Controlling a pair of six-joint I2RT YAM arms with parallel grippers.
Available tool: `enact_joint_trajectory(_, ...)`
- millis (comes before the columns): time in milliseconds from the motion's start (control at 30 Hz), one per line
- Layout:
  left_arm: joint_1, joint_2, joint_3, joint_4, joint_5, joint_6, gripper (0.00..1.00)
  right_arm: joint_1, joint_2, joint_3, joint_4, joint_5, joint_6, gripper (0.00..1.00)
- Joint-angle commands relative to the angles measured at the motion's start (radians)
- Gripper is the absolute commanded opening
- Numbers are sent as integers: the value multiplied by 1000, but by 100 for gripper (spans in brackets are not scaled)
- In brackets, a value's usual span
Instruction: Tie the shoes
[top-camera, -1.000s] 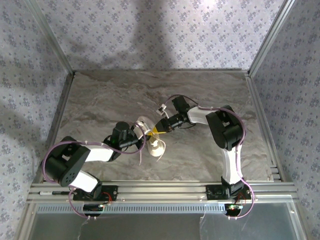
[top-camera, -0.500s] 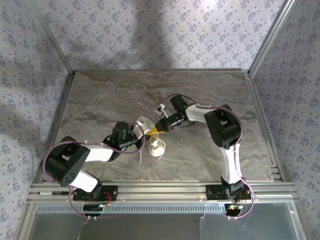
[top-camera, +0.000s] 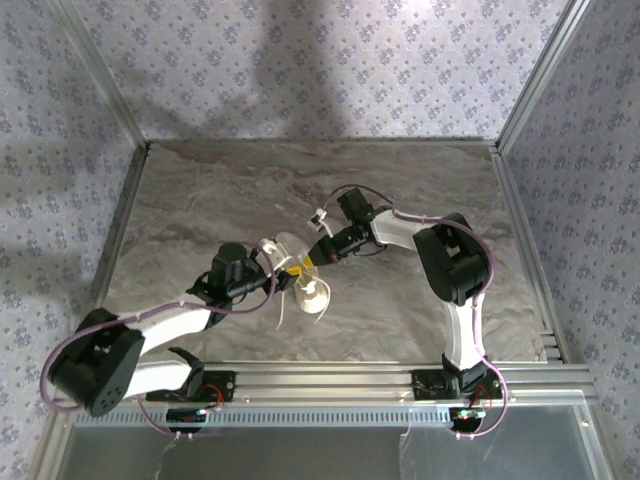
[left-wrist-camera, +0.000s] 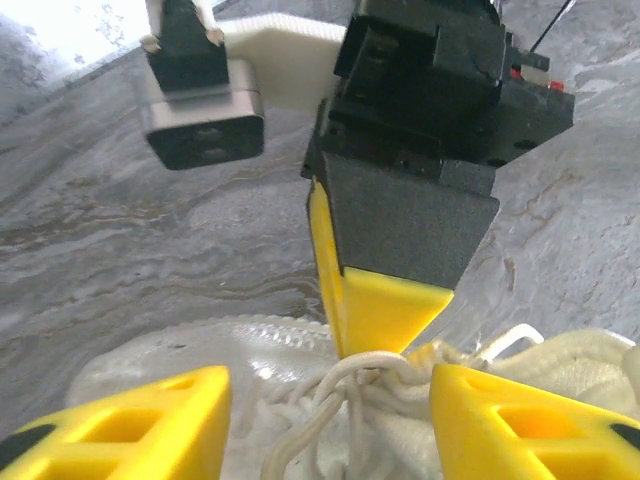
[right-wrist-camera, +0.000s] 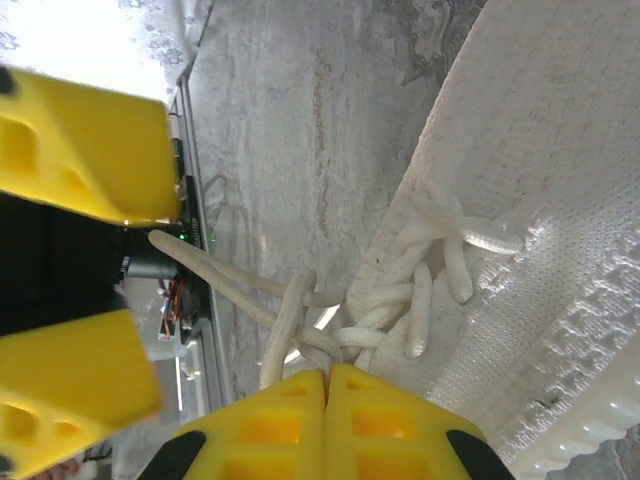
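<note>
Near the middle of the tabletop (top-camera: 220, 190), between the two arms, a small white sneaker (top-camera: 314, 297). Over its tongue, thin white laces (right-wrist-camera: 395, 300) bunched into a knot. At that knot, the right jaws, pressed fully together and pinching the laces. To either side of the knot, the left jaws, spread wide, gripping nothing, close over the sneaker. Beside the sneaker, seen from above, what looks like a loose lace end on the tabletop.

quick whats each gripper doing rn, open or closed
Left gripper: open, holding nothing.
Right gripper: closed, pinching the laces at the knot on the sneaker.
</note>
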Motion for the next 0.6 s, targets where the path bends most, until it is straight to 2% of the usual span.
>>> enact_joint_trajectory(0, 48, -110, 1, -147, -1, -47, 61, 12, -33, 0, -30, 47, -37, 0)
enact_joint_trajectory(133, 170, -221, 54, -339, 2, -257, 63, 15, -42, 7, -42, 80, -47, 0)
enact_joint_trajectory(267, 225, -221, 117, -492, 87, -314, 59, 20, -38, 26, -71, 92, -63, 0)
enact_joint_trajectory(400, 225, -165, 119, -481, 124, -363, 58, 30, -32, 58, -127, 116, -106, 0)
enact_joint_trajectory(500, 222, -129, 117, -405, 176, -384, 59, 32, -33, 60, -132, 117, -108, 0)
enact_joint_trajectory(567, 213, -104, 120, -376, 168, -379, 61, 33, -31, 65, -144, 119, -115, 0)
